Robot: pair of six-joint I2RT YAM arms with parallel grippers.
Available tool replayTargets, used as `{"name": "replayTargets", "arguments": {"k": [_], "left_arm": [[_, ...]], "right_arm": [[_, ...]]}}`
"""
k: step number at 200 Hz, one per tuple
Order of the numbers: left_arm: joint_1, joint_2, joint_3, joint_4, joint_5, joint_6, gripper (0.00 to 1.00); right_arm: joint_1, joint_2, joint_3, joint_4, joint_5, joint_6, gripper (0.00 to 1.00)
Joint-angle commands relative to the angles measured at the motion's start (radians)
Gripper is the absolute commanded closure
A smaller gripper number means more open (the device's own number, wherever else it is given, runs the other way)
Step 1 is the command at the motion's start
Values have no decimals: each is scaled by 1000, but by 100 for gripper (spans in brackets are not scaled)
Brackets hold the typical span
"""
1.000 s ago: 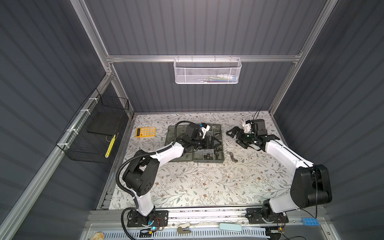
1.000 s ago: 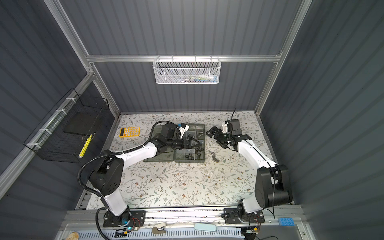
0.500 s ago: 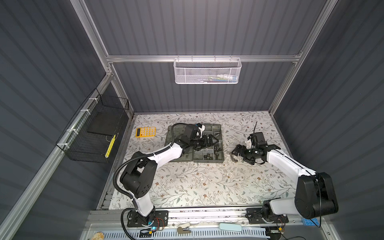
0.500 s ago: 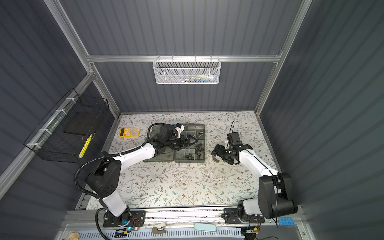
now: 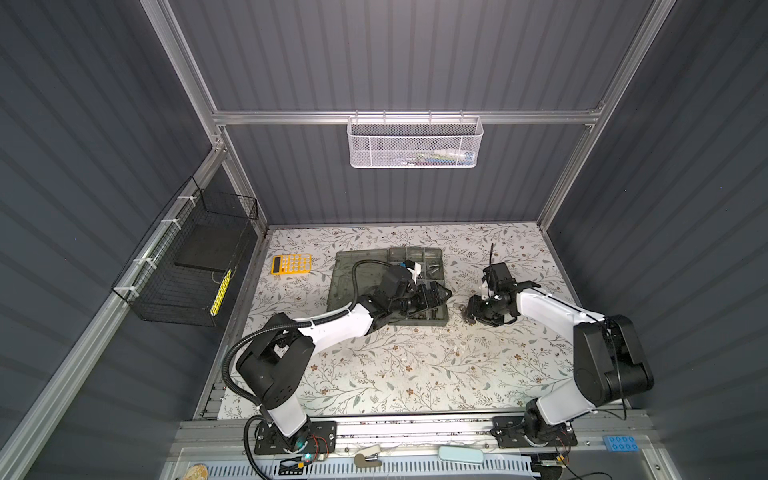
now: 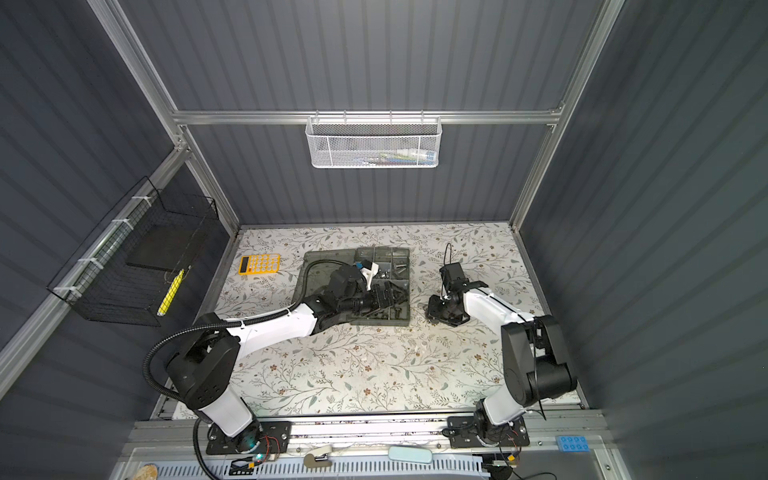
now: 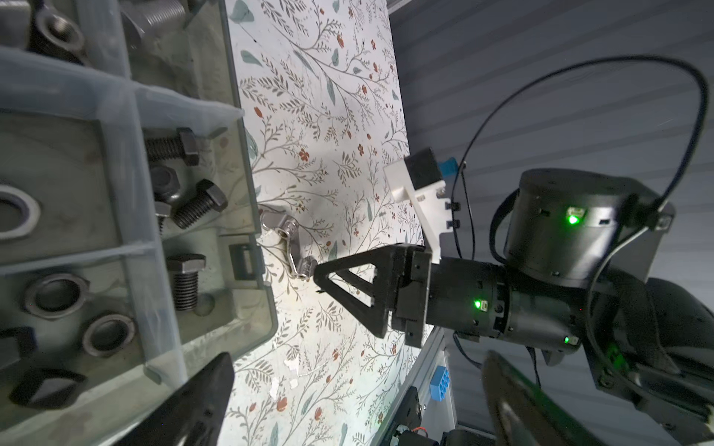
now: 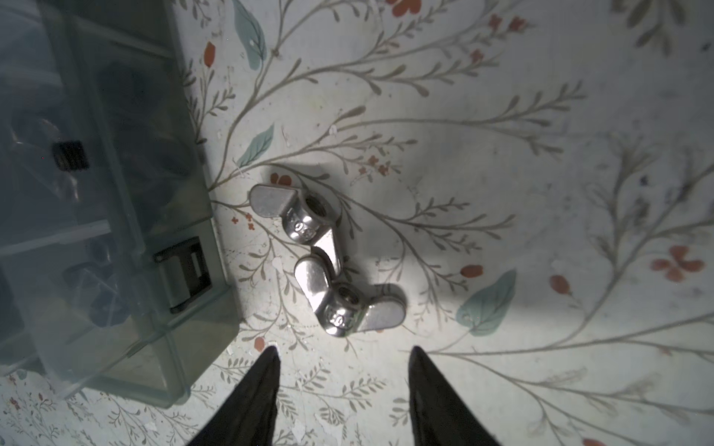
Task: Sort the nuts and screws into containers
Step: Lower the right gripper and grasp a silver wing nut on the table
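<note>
Hovering right gripper (image 8: 344, 349), jaws partly apart and empty, just short of two shiny silver wing nuts (image 8: 326, 256) lying touching on floral mat (image 8: 541, 193), beside translucent grey-green plastic organizer case (image 8: 185, 347). Risking grabbing both or flicking one away: wings overlapping.

Two silver wing nuts (image 8: 305, 224) lie touching beside containers (image 8: 193, 185).

Dim right wrist view; a bright pool lights the nuts (image 8: 340, 312), casting hard shadows.
</note>
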Motion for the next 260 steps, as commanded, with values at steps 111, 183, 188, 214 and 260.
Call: {"name": "replayTargets", "arguments": {"k": [111, 183, 188, 214, 260], "left_arm": [[-19, 25, -25, 74, 1, -39, 0], [-20, 25, -25, 69, -4, -39, 0], [-20, 25, -25, 69, -2, -38, 0], [-25, 23, -25, 63, 0, -34, 0], [-32, 22, -20, 54, -5, -27, 0]], "right_arm": [[60, 177, 95, -35, 110, -62, 60], [92, 187, 68, -37, 107, -39, 66], [92, 182, 61, -34, 105, -35, 66], [92, 152, 29, -27, 109, -28, 64], [92, 118, 12, -45, 111, -33, 59]]}}
